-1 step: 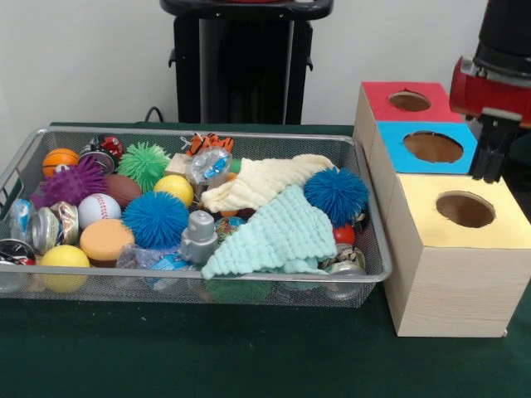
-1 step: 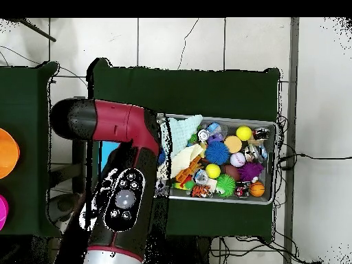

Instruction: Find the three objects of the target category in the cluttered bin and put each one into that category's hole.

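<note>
A wire mesh bin [image 1: 371, 217] is packed with toys: two blue spiky balls [image 1: 336, 195], a green spiky ball [image 1: 143, 163], a purple one [image 1: 70, 184], a baseball [image 1: 99, 210], yellow balls [image 1: 65, 264] and a small basketball [image 1: 60, 160]. A cream cloth [image 1: 261, 182] and a mint cloth [image 1: 278, 236] lie on top. To the bin's right stand three wooden boxes with round holes, topped red [image 1: 377, 95], blue [image 1: 397, 145] and yellow [image 1: 423, 203]. My gripper [image 1: 489, 157] hangs over the seam between the blue and yellow boxes, and I see nothing in it.
In the overhead view the red arm [image 2: 124, 185] covers the boxes, leaving only a strip of the blue top [image 2: 108, 155] showing, left of the bin [image 2: 272, 185]. Green cloth covers the table [image 1: 249, 356]. A black pedestal [image 1: 241, 66] stands behind the bin.
</note>
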Controlling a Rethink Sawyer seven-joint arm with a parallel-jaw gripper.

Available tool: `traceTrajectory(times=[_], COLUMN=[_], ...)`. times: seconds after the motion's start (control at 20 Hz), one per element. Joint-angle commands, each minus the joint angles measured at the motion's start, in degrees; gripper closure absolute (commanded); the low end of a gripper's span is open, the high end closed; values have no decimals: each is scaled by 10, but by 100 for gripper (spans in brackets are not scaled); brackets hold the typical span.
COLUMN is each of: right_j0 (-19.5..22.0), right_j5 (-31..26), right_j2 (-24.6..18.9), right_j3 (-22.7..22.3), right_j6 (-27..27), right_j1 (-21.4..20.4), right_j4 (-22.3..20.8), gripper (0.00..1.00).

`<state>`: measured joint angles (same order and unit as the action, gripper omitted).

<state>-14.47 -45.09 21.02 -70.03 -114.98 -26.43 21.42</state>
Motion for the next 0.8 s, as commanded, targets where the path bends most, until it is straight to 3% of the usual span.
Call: traceTrajectory(times=[0.05,0.35,0.5,0.8], right_j0=[32,65,112,164], right_j5=[-97,-109,-101,-108], right_j2=[-49,-56,-67,-76], right_j3=[-36,-55,-59,-63], right_j6=[-52,-9,56,131], right_j1=[-48,-76,-81,-98], right_j4=[-3,-16,-35,-89], gripper=[100,100,100,100])
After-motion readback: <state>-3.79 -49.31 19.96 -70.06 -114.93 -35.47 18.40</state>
